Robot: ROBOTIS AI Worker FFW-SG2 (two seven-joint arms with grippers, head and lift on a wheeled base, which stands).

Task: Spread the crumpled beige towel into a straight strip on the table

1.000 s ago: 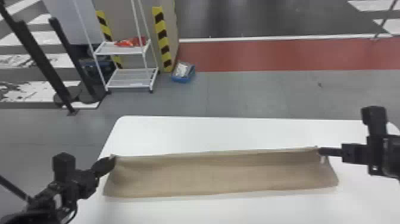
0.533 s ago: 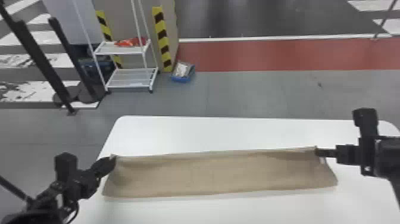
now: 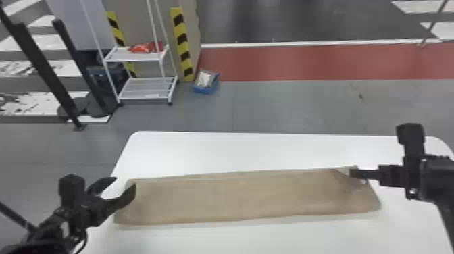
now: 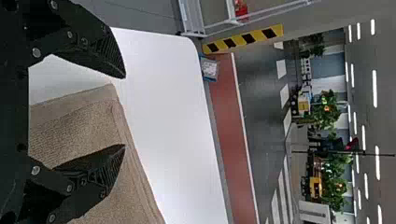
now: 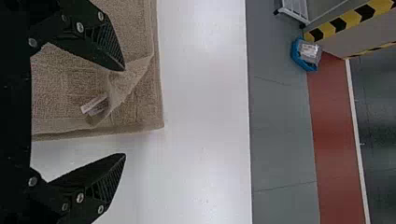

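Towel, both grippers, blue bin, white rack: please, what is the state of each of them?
Beige towel: laid out in a long strip, corner flap folded back at right end
Left gripper: open
Right gripper: open
Blue bin: holding a pale package
White rack: standing, red item on upper shelf
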